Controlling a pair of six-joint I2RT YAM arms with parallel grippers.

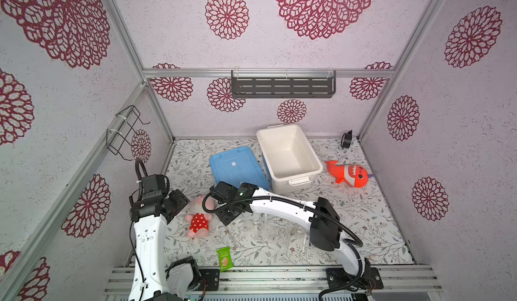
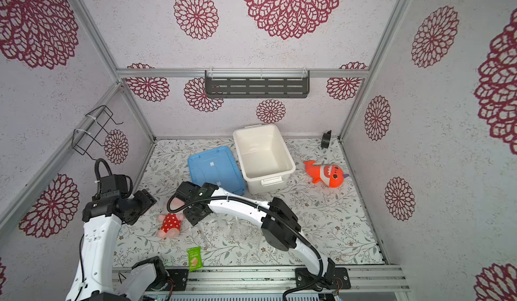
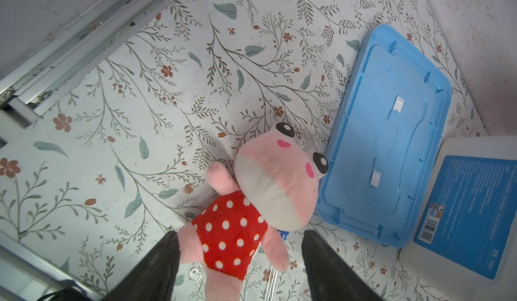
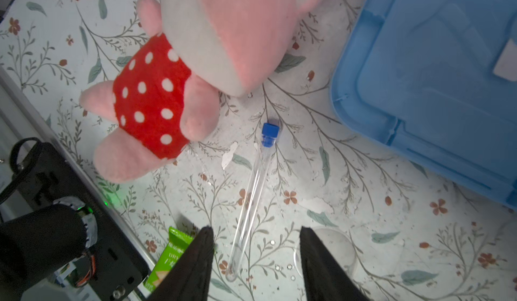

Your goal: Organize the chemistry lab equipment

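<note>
White arm links (image 1: 149,238), black joints (image 1: 324,229) (ribbed black cables (image 1: 279,198)).

Slim clear tube with blue cap (image 4: 251,198): capped, lying flat on floral bench (image 4: 363,229). Round clear glass vessel (image 4: 341,246) just beside its closed end. More clear glassware (image 1: 268,231) clustered mid-bench, outlines faint.

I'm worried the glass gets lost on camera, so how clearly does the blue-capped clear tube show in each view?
Right wrist view: the clear tube is sharp, with glints along it. Left wrist view: partly hidden by the pink plush. In both top views: too faint against the floral mat to pick out.
</note>
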